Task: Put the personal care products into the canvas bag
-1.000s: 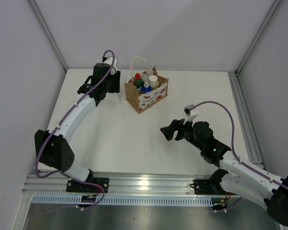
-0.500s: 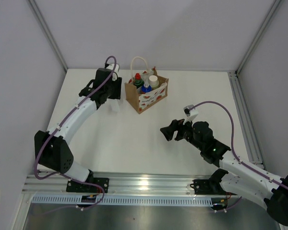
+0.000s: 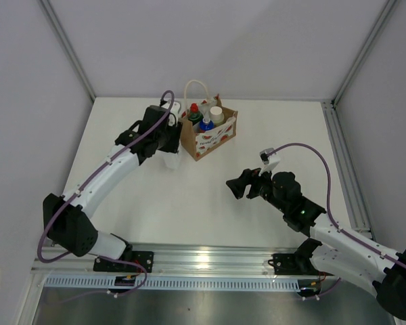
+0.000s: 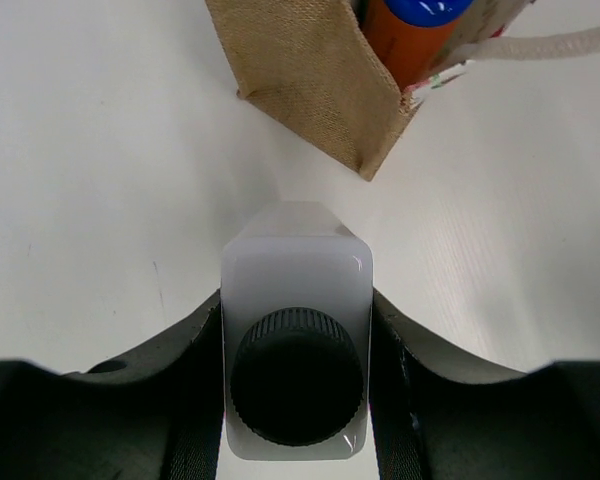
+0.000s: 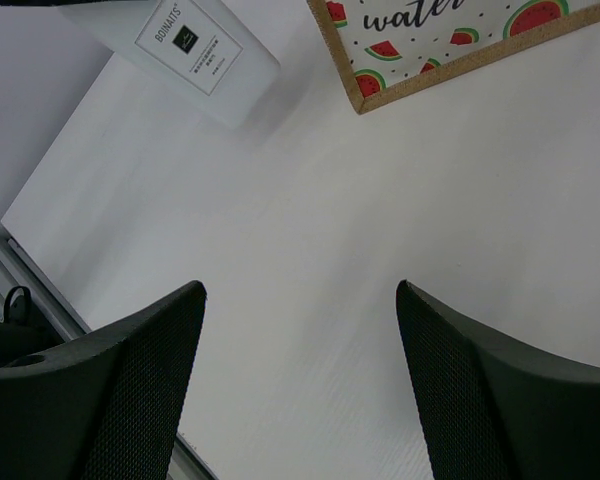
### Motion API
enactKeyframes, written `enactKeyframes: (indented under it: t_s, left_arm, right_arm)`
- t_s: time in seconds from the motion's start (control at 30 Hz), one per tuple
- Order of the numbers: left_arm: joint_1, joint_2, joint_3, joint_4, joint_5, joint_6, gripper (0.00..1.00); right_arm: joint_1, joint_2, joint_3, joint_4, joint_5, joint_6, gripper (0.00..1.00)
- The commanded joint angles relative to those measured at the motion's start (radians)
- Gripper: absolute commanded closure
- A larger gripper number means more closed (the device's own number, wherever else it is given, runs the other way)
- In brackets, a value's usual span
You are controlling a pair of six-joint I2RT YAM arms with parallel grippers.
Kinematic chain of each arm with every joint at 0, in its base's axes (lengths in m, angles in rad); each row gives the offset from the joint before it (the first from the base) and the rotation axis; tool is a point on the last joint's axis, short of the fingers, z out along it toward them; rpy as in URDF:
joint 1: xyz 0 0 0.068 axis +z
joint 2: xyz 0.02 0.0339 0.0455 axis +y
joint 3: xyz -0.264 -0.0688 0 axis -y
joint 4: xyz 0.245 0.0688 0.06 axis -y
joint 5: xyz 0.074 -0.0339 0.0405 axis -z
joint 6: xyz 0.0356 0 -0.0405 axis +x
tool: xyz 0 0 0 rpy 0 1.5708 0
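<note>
My left gripper is shut on the translucent white bottle, its black cap between the jaws. In the top view that gripper and bottle sit just left of the canvas bag. The bag holds the green bottle with red cap, the orange bottle with blue cap and the beige one with white cap. The left wrist view shows the bag's brown corner and the orange bottle ahead. My right gripper hangs open and empty near the table's middle, seeing the white bottle and the bag's watermelon side.
A white rope handle loops up above the bag's far side. Metal frame rails run along the table's right edge and the near edge. White walls close in the back and sides.
The left arm has swung from the far left of the bag toward the near side and right, carrying the white bottle closer to the bag's left corner. The right arm has not moved.
</note>
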Motion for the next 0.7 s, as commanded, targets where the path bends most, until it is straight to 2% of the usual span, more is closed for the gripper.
enactKeyframes:
  t_s: [0.0,0.1,0.23,0.47,0.67]
  left_arm:
    - [-0.037,-0.065,0.000,0.034,0.027,-0.053,1.00]
    - [-0.078,-0.099,-0.040,0.034,0.039,-0.085,1.00]
    - [-0.146,-0.138,-0.105,0.043,-0.013,-0.125,1.00]
    - [-0.258,-0.096,-0.145,0.063,-0.106,-0.138,1.00]
    - [-0.267,-0.075,-0.193,0.150,-0.090,-0.098,0.99]
  right_arm:
    - [0.005,-0.013,0.042,0.002,0.018,-0.014,0.19]
    - [0.005,-0.013,0.044,-0.004,0.027,-0.014,0.19]
    - [0.005,-0.021,0.044,-0.003,0.021,-0.012,0.19]
    - [0.007,-0.030,0.042,-0.009,0.030,-0.017,0.19]
    - [0.005,-0.029,0.045,-0.010,0.035,-0.020,0.19]
